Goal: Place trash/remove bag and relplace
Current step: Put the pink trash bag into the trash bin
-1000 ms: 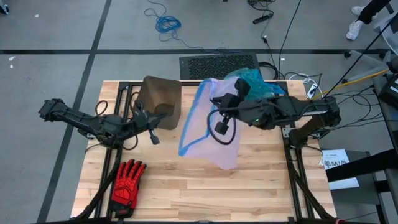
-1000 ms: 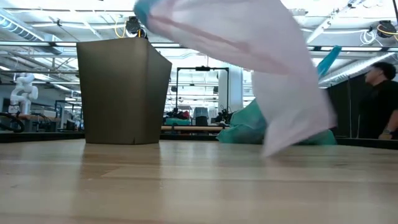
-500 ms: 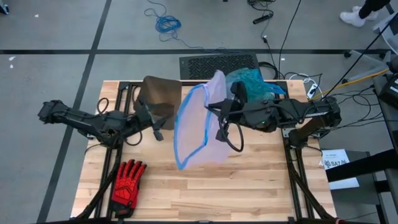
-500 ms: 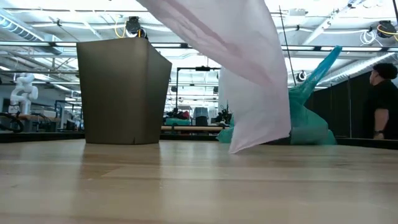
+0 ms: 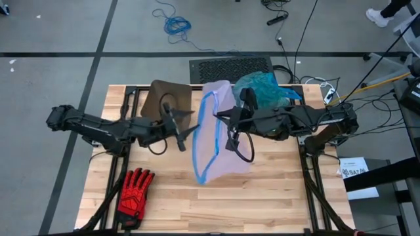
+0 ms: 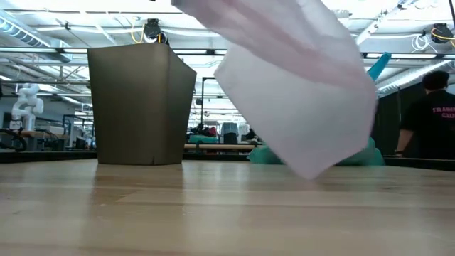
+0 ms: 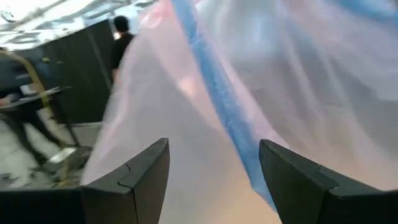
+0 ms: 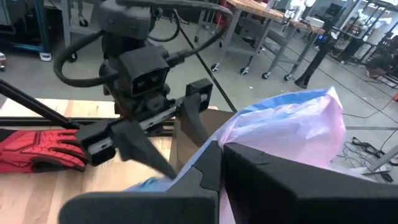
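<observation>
A red glove lies at the table's seven o'clock. The brown bin stands at eleven o'clock. The left gripper reaches in from nine o'clock, fingers spread wide and empty, just beside the blue rim of a lilac bag. That bag hangs over the table's middle, pinched in the closed right gripper. The teal bag sits bunched at one o'clock, behind the right arm. A person stands beyond the table.

Table (wooden): bin, glove, bag.
</observation>
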You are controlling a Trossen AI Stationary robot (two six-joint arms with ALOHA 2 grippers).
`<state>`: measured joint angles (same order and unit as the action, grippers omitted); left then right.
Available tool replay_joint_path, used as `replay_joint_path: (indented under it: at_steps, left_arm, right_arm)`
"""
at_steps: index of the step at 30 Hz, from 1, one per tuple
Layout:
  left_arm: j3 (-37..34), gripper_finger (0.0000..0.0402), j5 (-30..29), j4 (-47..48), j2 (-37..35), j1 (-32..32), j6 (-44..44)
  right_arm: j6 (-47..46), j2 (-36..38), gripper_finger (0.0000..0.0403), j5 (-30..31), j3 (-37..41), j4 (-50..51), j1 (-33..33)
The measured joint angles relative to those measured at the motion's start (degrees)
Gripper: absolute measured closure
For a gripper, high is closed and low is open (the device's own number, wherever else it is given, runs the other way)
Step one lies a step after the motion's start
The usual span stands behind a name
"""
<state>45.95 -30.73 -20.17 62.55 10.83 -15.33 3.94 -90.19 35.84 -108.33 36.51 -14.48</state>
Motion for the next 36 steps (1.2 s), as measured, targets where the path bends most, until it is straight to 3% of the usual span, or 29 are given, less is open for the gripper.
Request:
replay_joint_path:
  at_steps: [36]
  left_arm:
    - [1.1, 0.0159, 2.1, -0.5, 3.1, 0.0, 12.3]
  right_arm:
    - [7.6, -2.1, 0.0403, 0.3, 0.0, -4.6, 0.6]
